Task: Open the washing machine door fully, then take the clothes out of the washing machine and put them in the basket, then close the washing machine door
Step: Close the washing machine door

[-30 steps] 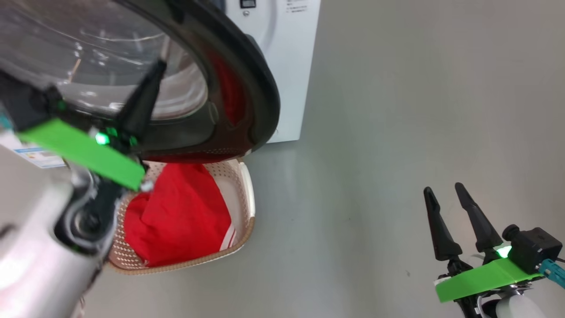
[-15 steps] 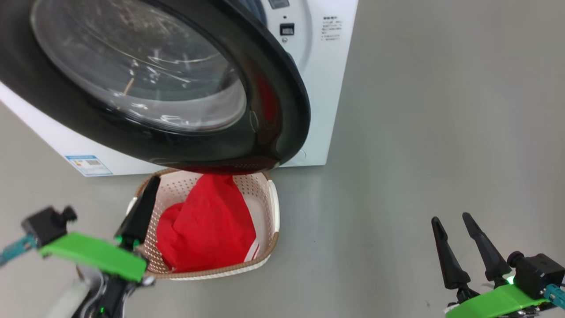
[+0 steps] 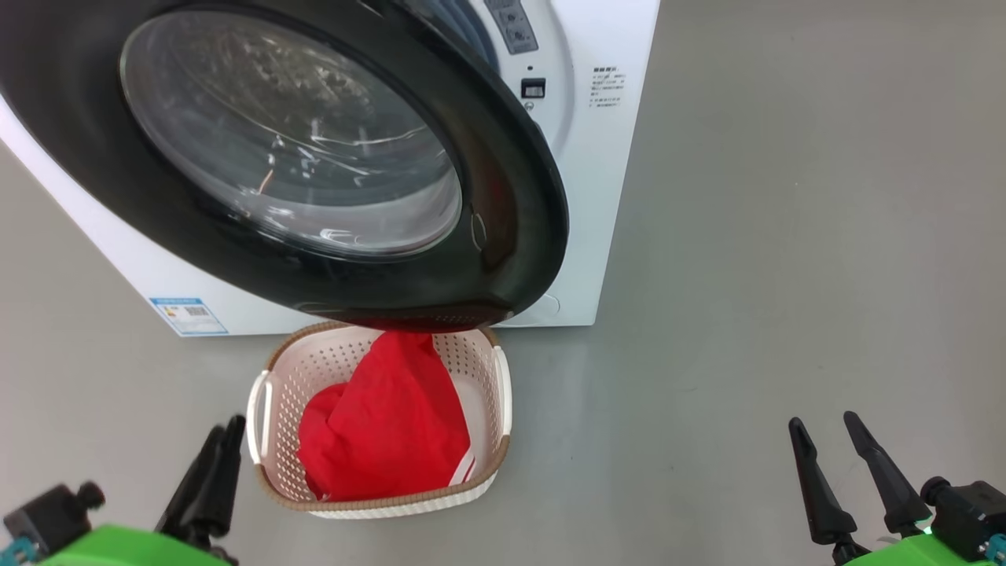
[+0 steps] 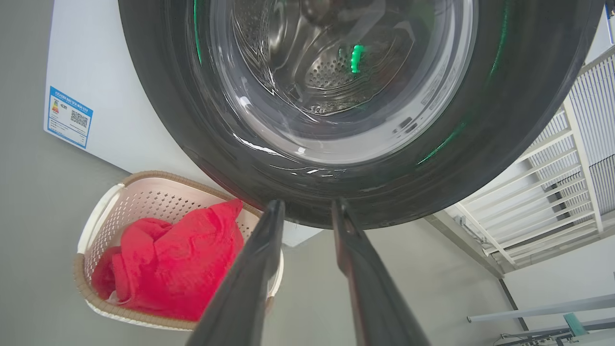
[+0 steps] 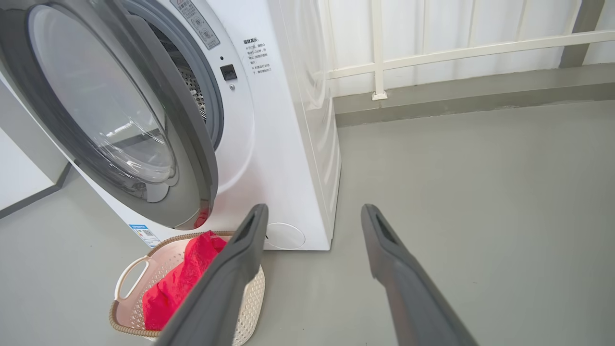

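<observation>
Red clothes (image 3: 385,436) fill one basket (image 3: 377,503) below one door (image 3: 503,236).

A bare grey room, railed in white along its far side.

Ahead of the right gripper (image 5: 313,207) a smooth grey floor (image 5: 456,192) runs to a low grey kerb (image 5: 456,91). Above the kerb stands a white railing (image 5: 377,48) of upright posts and one crossbar in front of pale panels. Far off to that gripper's left, a white wall (image 5: 19,163) meets the floor at a dark skirting strip (image 5: 33,195). To the right of the left gripper (image 4: 307,202), in its tilted view, a white barred frame (image 4: 579,144) shows, with a plain pale wall (image 4: 567,283) beside it. The light is soft and even, giving the floor a dull sheen and only faint shadows.
</observation>
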